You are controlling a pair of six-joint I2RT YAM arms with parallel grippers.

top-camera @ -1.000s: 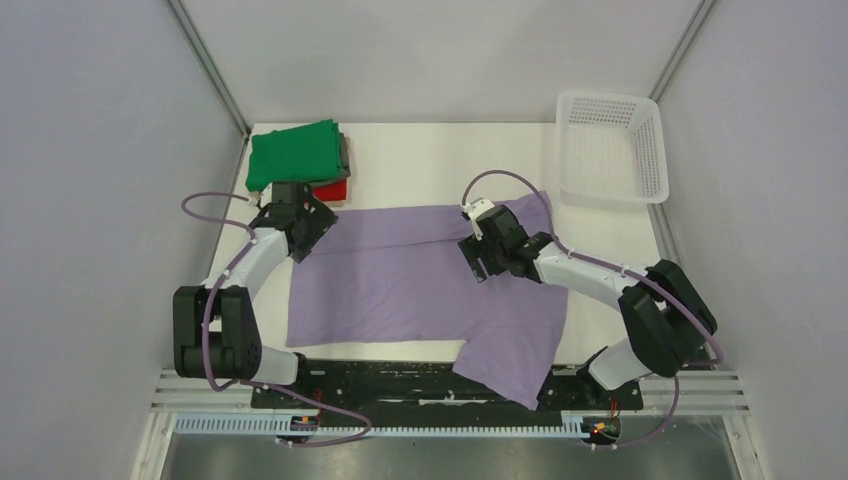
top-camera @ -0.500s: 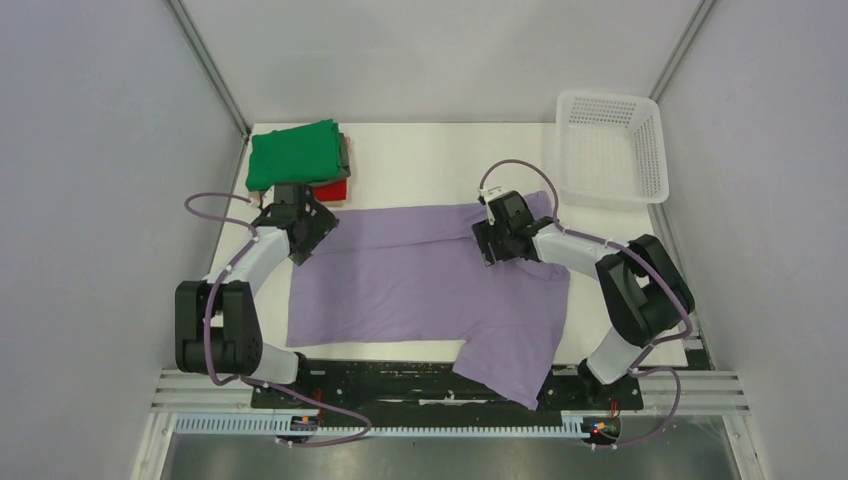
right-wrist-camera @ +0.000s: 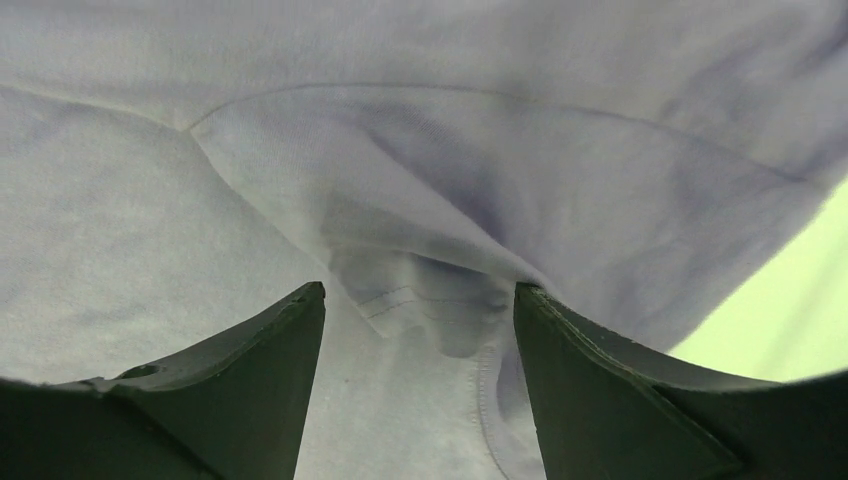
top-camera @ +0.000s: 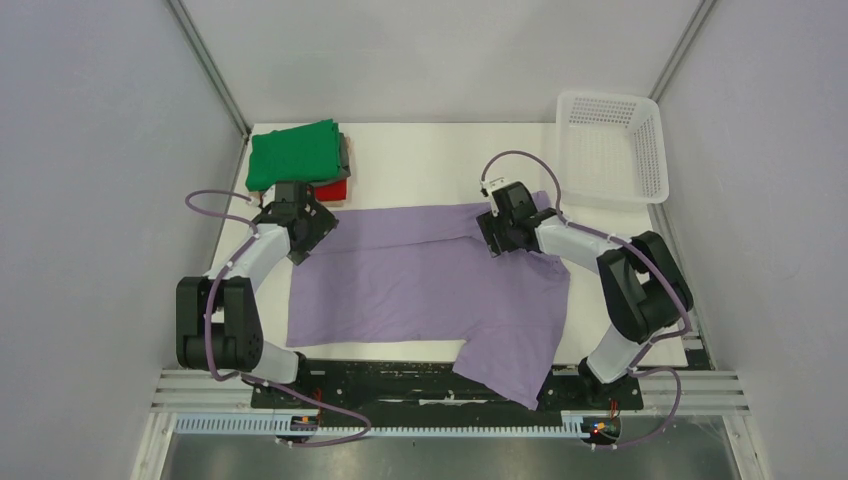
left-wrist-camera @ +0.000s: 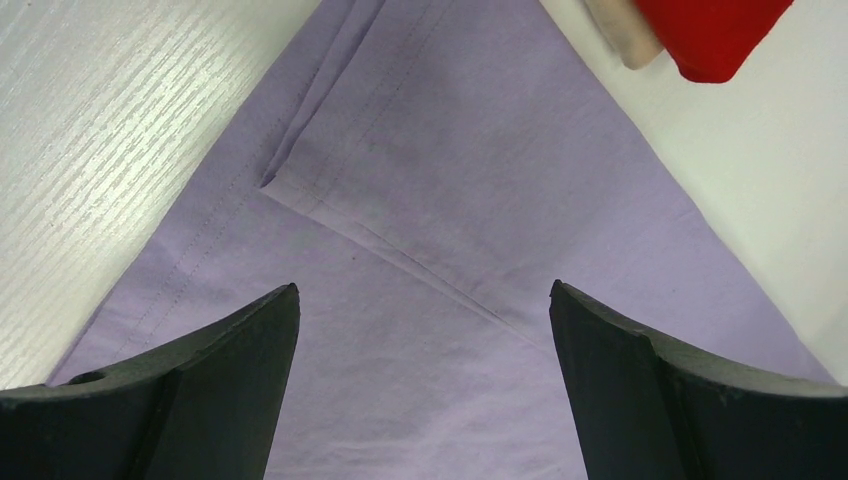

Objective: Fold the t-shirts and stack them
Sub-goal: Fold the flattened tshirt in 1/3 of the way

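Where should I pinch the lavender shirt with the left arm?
Probably the lavender shirt at its far-left corner, where the hemmed edge doubles over flat on the table. Come straight down from above: the left gripper hangs over it, jaws open.

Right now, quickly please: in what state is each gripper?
Left gripper: open above the lavender t-shirt, holding nothing.
Right gripper: open, astride a raised fold of that t-shirt, not pinching it.
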